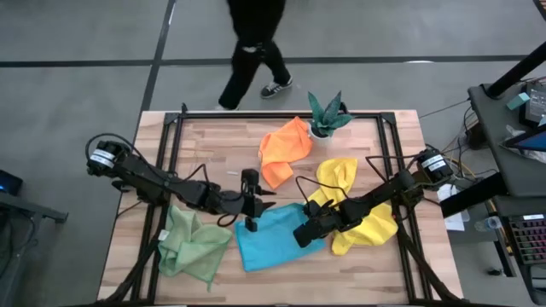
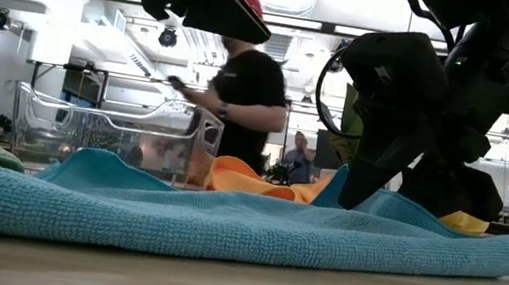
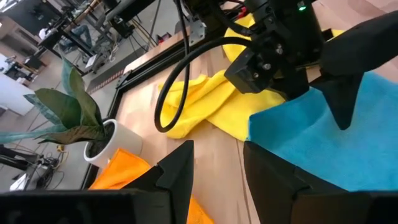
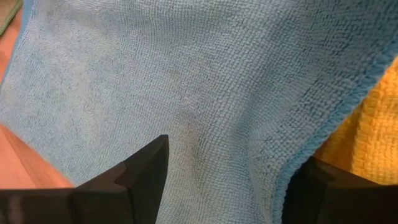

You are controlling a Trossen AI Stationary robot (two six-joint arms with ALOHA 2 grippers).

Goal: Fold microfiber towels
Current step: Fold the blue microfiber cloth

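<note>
A bright blue towel (image 1: 271, 237) lies spread on the table's near middle. My right gripper (image 1: 300, 234) stands open at its right edge, slanting down. My left gripper (image 1: 251, 220) hangs open above the towel's far left corner, nothing between its fingers (image 3: 180, 168). An orange towel (image 1: 284, 152) lies crumpled at the far middle. A yellow towel (image 1: 351, 205) is bunched under my right arm. A pale green towel (image 1: 192, 247) is heaped at the near left. My right gripper has one fingertip (image 3: 344, 118) down on the blue towel's top, near its right edge (image 4: 323, 118). The other finger (image 4: 329, 186) is tucked under that edge. The fingers slant down from the table's right. The towel lies on the table, humped a little beside the finger (image 2: 334, 187).
A potted plant (image 1: 327, 115) stands at the far edge beside the orange towel. A clear plastic tray (image 2: 105, 130) shows beyond the blue towel in the low view. A person (image 1: 254, 43) walks past the table's far side. Bare wood (image 1: 213, 153) lies at the far left.
</note>
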